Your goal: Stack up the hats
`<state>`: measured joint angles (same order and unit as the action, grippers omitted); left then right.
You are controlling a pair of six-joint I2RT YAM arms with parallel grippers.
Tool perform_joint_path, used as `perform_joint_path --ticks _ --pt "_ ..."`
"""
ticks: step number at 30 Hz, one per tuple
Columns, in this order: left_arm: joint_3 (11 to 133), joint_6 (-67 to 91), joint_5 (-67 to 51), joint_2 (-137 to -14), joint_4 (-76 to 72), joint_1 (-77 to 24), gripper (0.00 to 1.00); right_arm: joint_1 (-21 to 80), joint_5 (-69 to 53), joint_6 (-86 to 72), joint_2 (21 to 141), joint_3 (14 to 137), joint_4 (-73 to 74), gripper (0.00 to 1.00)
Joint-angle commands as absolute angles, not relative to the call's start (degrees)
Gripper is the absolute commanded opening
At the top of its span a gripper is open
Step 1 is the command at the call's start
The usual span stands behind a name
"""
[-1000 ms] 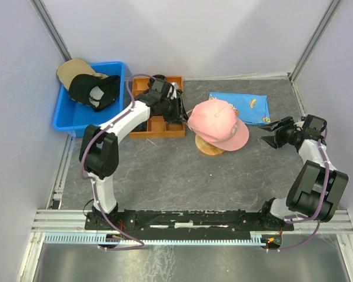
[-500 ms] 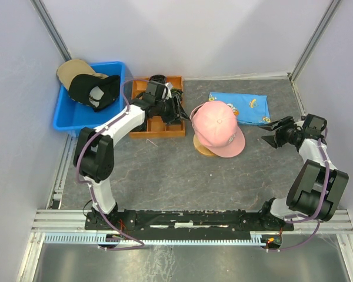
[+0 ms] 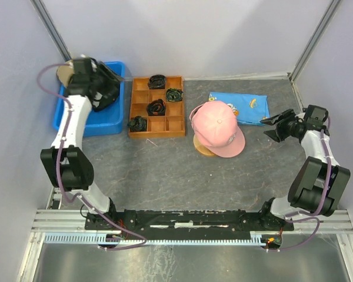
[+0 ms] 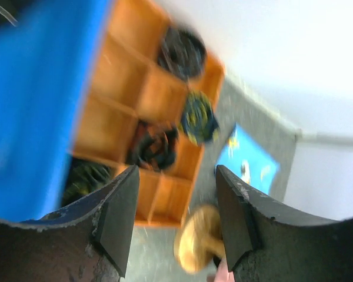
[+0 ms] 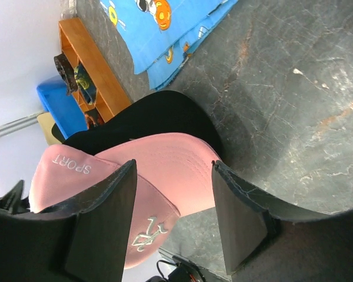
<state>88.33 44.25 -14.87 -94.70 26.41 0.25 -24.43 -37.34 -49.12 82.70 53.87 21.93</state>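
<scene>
Top external view: left arm reaches to the back left corner, its wrist over the blue bin. Left gripper has its jaws apart with nothing between them. The black cap in the bin sits under that wrist and is hard to tell from the gripper body. The tan cap pokes over the bin's back left rim, close to the side wall.

The pink cap sits mid-table on a wooden stand, brim toward the front right. In the right wrist view a second black cap shows under the pink one. The stand's edge shows at the front left of the brim.

The right gripper is at the right edge of the table, pointing left at the pink cap, jaws spread and empty, well apart from the brim. Bare table lies between them.

The wooden tray sits just beside the bin's right wall, with coiled bundles in four compartments. The blue cartoon cloth lies behind the pink cap near the back wall; its near edge runs close to the crown. The wide front strip of table between cap and arm bases is open. The bin is tight against the left wall.
</scene>
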Motion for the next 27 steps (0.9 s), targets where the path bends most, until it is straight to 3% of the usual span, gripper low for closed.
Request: perform_joint_path --ticks 1,6,17,27 --pt "107.6 36.6 -2.4 -99.6 40.2 6.7 0.63 -22.3 -36.3 -46.9 83.9 58.3 23.0 0.61" --pt "124.0 33.8 4.7 -111.7 51.1 9.4 0.67 -20.5 -37.2 -48.5 87.2 60.4 20.7 0.61" --pt "130.6 30.0 5.8 -123.5 48.1 14.5 0.68 -18.5 -38.7 -51.0 91.0 60.7 16.0 0.61" --pt "130.0 24.2 6.2 -124.3 41.1 17.9 0.69 -17.5 -38.3 -51.7 92.2 57.8 12.8 0.61"
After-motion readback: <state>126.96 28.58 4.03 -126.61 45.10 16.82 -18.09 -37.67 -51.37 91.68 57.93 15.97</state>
